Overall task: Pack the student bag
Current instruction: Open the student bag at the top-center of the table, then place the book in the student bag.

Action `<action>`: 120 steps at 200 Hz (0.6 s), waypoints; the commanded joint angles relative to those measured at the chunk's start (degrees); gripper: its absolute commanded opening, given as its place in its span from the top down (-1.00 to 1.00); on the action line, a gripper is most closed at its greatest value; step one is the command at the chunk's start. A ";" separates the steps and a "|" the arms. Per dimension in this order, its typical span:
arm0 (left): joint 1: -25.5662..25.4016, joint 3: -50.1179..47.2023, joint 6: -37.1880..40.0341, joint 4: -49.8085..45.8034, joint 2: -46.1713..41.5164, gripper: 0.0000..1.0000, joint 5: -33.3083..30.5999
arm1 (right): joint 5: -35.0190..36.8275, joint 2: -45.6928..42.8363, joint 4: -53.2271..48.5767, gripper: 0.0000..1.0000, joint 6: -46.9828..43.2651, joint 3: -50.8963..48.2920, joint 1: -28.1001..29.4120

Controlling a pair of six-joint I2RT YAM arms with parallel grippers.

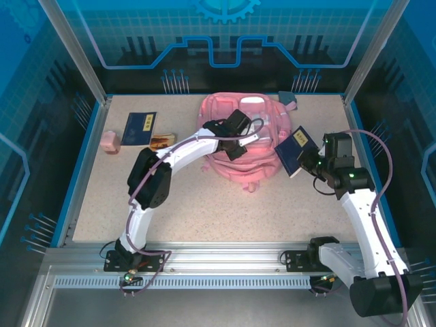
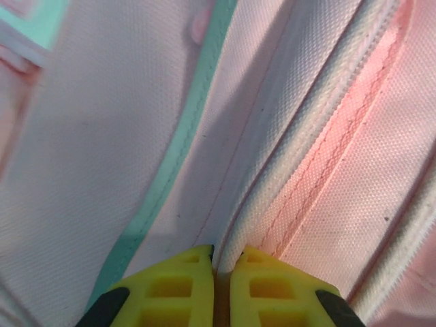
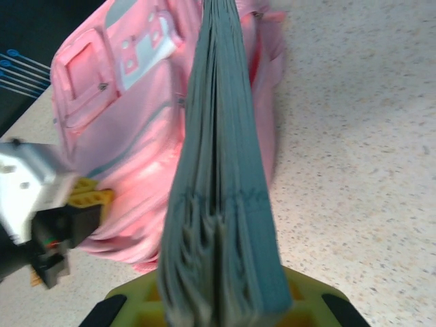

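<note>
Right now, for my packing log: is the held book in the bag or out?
Out: right gripper clamps the blue book beside the student bag.

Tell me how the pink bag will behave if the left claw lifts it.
Likely floppy: the student bag is soft woven fabric, slumped on the table. Lifted by the zip trim in the left claw, the edge would probably rise first while the rest sags.

a robot lab cell: a speckled desk (image 1: 204,204) boxed in by aluminium posts (image 1: 73,51), blue circuit-patterned panels (image 1: 136,27) and a slotted metal rail (image 1: 204,281).
</note>
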 commanded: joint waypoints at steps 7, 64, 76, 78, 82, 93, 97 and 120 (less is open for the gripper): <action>0.20 -4.13 -6.52 10.94 -10.19 1.00 -8.11 | 4.07 -1.88 -2.88 0.82 -1.20 3.41 -0.72; 0.12 2.10 -18.26 6.73 -9.62 1.00 -10.37 | 6.12 -2.83 -6.98 0.87 1.01 4.35 -0.71; -0.01 3.26 -19.32 6.35 -8.70 1.00 -10.94 | 8.28 -4.50 -7.04 0.87 1.48 3.59 -0.75; 0.02 3.42 -19.40 6.33 -8.60 1.00 -11.09 | 8.59 -4.77 -7.04 0.87 1.57 3.56 -0.78; -0.06 3.76 -19.65 6.16 -8.28 1.00 -11.21 | 9.00 -5.23 -7.04 0.87 1.64 3.41 -0.73; -0.14 4.97 -20.53 5.33 -7.57 1.00 -11.24 | 8.72 -5.92 -7.07 0.87 1.78 3.21 -0.70; -0.12 5.33 -20.73 5.04 -7.41 1.00 -11.15 | 8.18 -5.94 -6.92 0.87 1.72 3.20 -0.71; -0.59 6.89 -21.67 4.17 -7.47 1.00 -10.21 | -1.00 -4.38 -2.66 0.87 2.07 1.46 -0.70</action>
